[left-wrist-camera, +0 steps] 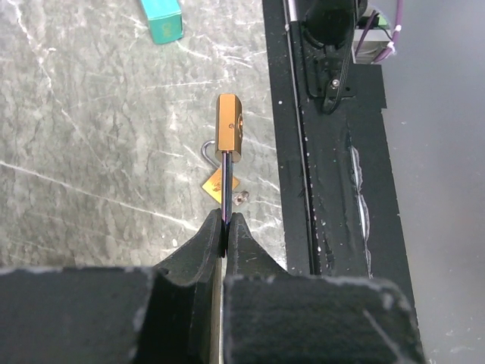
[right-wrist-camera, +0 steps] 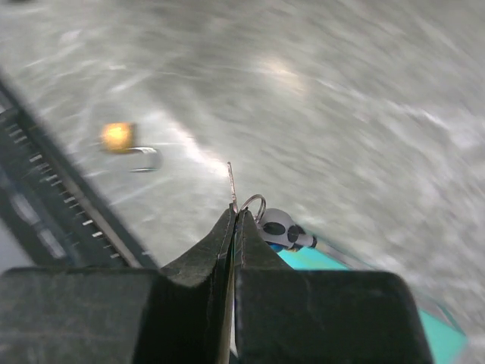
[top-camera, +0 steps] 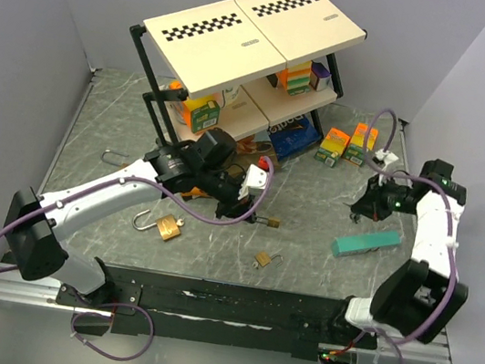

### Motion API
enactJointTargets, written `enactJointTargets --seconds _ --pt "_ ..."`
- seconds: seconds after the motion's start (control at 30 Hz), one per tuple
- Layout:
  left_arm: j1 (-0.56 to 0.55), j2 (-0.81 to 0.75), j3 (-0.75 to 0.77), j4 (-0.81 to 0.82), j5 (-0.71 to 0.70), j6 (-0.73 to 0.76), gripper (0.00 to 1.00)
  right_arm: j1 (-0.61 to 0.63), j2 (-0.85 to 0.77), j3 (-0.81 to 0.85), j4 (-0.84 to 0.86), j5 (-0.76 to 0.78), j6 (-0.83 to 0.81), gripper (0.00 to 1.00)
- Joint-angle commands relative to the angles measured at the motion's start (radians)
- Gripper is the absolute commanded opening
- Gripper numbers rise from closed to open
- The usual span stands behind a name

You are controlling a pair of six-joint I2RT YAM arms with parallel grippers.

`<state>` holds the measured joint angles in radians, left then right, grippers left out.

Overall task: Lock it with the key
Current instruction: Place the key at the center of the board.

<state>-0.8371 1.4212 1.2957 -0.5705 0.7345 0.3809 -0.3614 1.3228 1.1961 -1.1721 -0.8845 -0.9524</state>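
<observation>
Top external: left arm (top-camera: 102,192) stretched forward, jaws pinching padlock (left-wrist-camera: 229,130) shackle | right arm (top-camera: 433,231) folded, jaws pinching key (right-wrist-camera: 231,182) upright

The top camera looks down from above and behind the arms over the whole table (top-camera: 330,214), with the black rail (top-camera: 232,305) at 6 o'clock. The left wrist camera peers closely along the left gripper (left-wrist-camera: 224,221) past its padlock (left-wrist-camera: 229,125), the rail at 3 o'clock. The right wrist camera, blurred, looks along the right gripper (right-wrist-camera: 236,214) and its key (right-wrist-camera: 231,182). All three views share the teal box (top-camera: 367,243).

White arm links (top-camera: 93,195), black joints (top-camera: 34,246), purple cables (top-camera: 209,221)
</observation>
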Motion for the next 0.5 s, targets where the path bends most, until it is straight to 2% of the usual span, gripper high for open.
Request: enactJointTargets --seconds 0.0,0.27,0.47 --pt "0.001 0.016 0.022 0.014 -0.012 0.019 0.01 -0.076 0.134 0.089 0.202 0.130 0.134 0.00" --pt "0.001 0.033 0.022 0.054 -0.010 -0.011 0.01 -0.099 0.369 0.192 0.299 0.289 0.222 0.00" --pt "0.001 0.036 0.013 0.063 -0.012 -0.016 0.01 -0.099 0.484 0.224 0.382 0.416 0.279 0.00"
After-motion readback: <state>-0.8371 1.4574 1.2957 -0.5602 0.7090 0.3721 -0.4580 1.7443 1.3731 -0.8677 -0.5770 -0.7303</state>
